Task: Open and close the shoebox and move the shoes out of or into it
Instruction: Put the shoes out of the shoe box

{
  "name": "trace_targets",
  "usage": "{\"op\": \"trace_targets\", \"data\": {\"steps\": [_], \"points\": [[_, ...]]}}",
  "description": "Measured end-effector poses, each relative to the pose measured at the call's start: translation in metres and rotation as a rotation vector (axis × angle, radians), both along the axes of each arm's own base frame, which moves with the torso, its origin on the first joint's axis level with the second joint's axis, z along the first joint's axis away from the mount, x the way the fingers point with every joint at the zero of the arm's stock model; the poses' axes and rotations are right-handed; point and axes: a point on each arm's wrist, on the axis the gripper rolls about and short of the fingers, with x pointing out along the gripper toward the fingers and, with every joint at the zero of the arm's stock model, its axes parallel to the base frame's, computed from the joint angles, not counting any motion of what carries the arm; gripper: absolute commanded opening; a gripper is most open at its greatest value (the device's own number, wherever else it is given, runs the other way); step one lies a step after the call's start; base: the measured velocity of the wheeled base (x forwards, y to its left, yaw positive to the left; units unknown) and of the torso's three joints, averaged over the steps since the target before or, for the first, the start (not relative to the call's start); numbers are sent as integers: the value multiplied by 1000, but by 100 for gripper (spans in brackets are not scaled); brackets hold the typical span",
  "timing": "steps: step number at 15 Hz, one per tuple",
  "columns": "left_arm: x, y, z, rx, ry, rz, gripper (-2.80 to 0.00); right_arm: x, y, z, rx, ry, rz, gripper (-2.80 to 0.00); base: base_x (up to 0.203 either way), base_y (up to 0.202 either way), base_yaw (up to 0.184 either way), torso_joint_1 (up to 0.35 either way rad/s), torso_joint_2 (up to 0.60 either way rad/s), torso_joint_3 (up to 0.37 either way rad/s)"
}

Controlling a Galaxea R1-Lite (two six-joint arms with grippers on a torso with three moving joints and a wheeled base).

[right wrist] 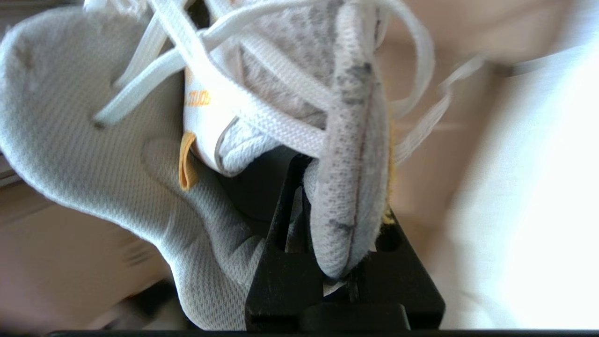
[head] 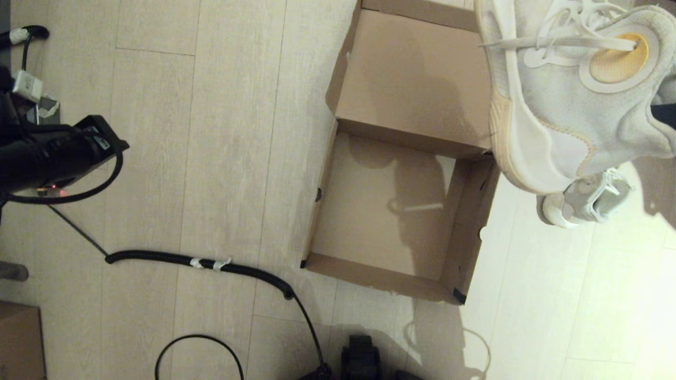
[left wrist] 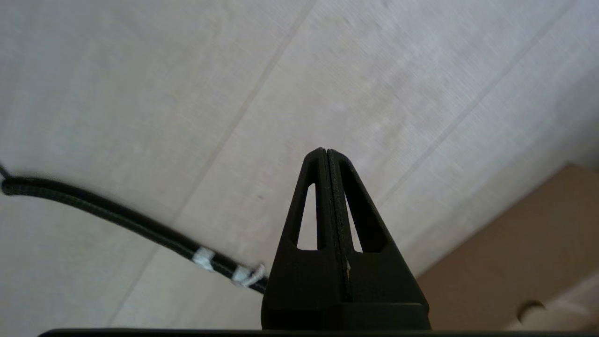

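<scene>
The brown shoebox (head: 465, 227) lies open on the floor, its lid (head: 417, 79) folded back on the far side and nothing inside. One white sneaker (head: 570, 89) hangs high above the box's right side. My right gripper (right wrist: 327, 180) is shut on that sneaker's collar (right wrist: 348, 196), and its laces dangle loose. The second sneaker (head: 586, 203) rests on the floor just right of the box. Far out at the left, over bare floor, my left gripper (left wrist: 326, 154) is shut on nothing, with the shoebox (left wrist: 514, 252) well off to its right.
A black corrugated cable (head: 200, 262) with white ties runs across the floor left of the box. A thin cable loop (head: 198, 348) lies near the front. A smaller brown carton (head: 18, 338) sits at the lower left corner. The left arm (head: 53, 153) is parked at the left edge.
</scene>
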Motion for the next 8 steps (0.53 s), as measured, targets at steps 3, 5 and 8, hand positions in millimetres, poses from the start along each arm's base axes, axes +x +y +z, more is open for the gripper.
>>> {"op": "trace_targets", "data": {"steps": [3, 5, 8], "points": [[0, -2, -5, -22, 11, -22, -280, 27, -19, -1, -131, 0, -170, -280, 0, 0, 0, 0, 0, 0], [0, -3, -11, -29, 24, -33, -280, 46, -30, -8, -226, 23, -307, -280, 0, 0, 0, 0, 0, 0], [-1, -3, -22, -32, 15, -43, -280, 64, -52, -18, -281, 69, -425, -280, 0, 0, 0, 0, 0, 0]]}}
